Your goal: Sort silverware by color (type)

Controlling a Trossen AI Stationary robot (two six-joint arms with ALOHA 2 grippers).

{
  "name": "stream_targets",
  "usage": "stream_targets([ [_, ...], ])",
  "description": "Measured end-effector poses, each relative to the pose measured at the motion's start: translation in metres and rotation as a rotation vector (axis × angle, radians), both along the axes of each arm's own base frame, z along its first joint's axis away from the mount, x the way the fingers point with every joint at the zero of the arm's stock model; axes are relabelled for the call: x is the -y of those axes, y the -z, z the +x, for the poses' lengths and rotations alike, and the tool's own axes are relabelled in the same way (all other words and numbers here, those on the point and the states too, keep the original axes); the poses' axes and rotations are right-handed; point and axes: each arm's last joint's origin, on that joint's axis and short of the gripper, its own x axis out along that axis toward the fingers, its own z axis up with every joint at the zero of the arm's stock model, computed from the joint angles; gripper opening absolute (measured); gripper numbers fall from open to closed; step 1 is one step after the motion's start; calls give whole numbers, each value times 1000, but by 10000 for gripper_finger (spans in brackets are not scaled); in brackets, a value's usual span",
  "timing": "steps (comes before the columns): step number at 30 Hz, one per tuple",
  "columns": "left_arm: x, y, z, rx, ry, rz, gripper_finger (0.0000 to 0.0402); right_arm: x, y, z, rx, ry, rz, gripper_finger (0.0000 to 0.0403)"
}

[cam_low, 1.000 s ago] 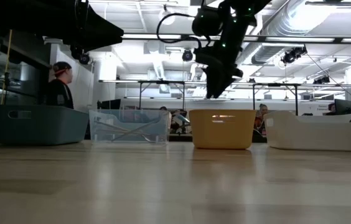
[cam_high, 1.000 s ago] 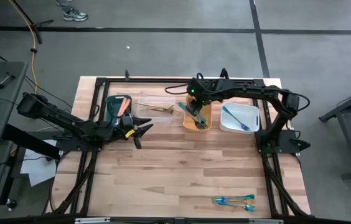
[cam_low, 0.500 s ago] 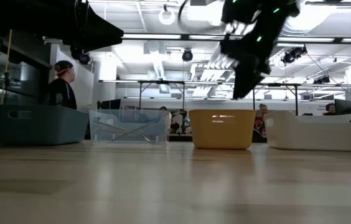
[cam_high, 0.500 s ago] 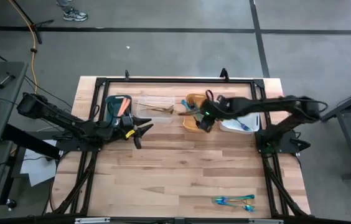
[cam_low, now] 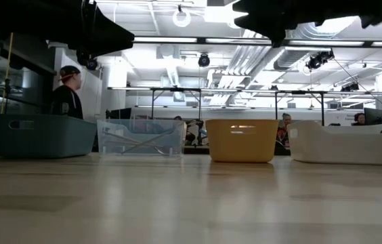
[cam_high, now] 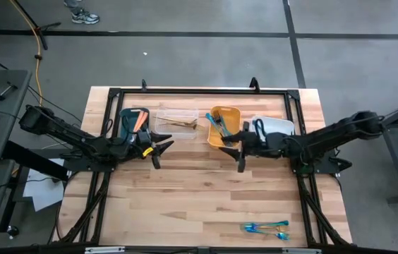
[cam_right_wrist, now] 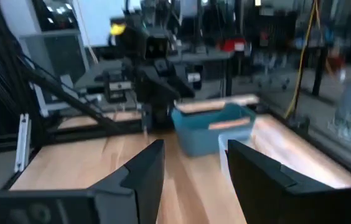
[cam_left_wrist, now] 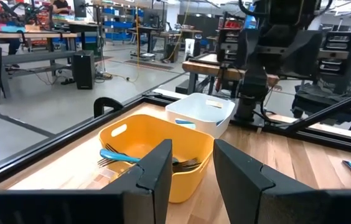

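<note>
Pale butcher-block wood makes up the table (cam_high: 206, 190), with a row of four rectangular plastic bins along its far side: a teal bin (cam_high: 133, 120) holding a salmon-orange handled piece, a clear bin (cam_high: 176, 121) with gold-handled utensils, a yellow bin (cam_high: 224, 125) with dark forks and a teal-blue handled one, and a white bin (cam_high: 278, 125) with another teal-blue piece. The left gripper (cam_high: 158, 148) waits just in front of the teal and clear bins, its fingers partly apart and gripping nothing. The right gripper (cam_high: 241, 147) hangs above the table just in front of the yellow bin, jaws partly open and empty. What seems left to sort is the small cluster of teal-blue handled silverware (cam_high: 265, 227) lying near the table's front edge on the right side, well apart from both grippers and from the bins. Its long axis runs roughly side to side along that front edge; which end carries the tines is too small to tell. To do the next pick well, I judge the right arm should swing forward over the cluster, turn its jaws across the handles rather than along them, come down on a single piece at its middle, and lift it clear of its neighbours.
</note>
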Motion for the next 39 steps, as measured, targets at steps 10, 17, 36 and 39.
stream_targets([
  [10, 0, 0, 0, -4, 0, 1, 111, 0, 9, -6, 37, -2, -34, 170],
  [17, -1, 0, 0, 0, -39, 0, 111, 0, 10, -6, 35, -2, -17, 170],
  [36, 0, -6, 0, 28, 10, 63, 111, 7, 10, -5, 39, 32, 24, 170],
  [39, 0, -5, 0, 24, 10, 64, 111, 7, 11, -5, 34, 32, 23, 170],
])
